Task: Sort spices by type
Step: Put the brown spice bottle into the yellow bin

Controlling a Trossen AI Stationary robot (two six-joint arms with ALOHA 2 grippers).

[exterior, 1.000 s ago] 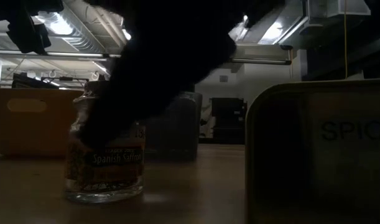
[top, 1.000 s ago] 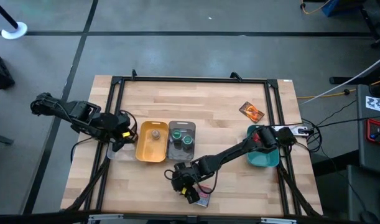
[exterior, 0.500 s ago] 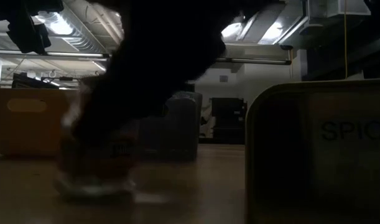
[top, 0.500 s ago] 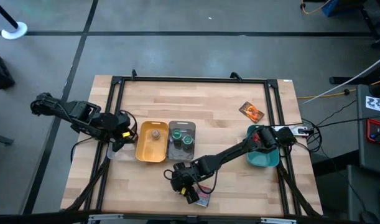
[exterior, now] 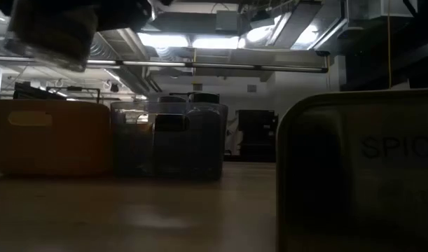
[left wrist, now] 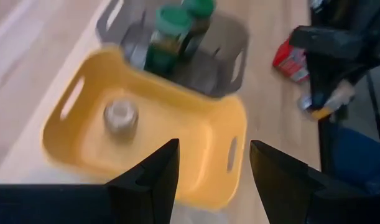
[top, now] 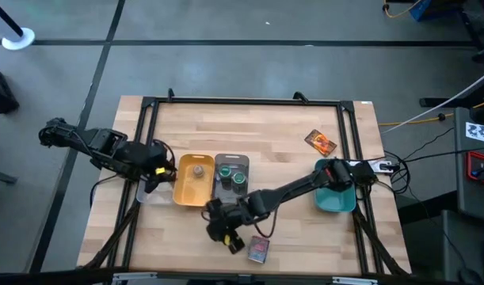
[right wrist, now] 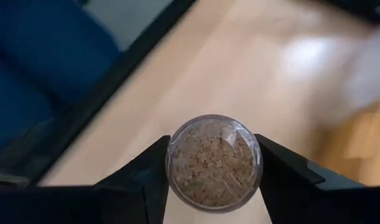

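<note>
Your right hand pinches a small clear glass jar of tan-grey spice between its two fingers, lifted clear of the wooden surface just in front of the yellow plastic tray. A matching jar stands inside that tray. Two green-lidded jars stand in the grey tray beside it. A red box lies near the front edge, and a flat brown-orange packet lies well apart. Your left hand hovers spread and empty by the yellow tray.
</note>
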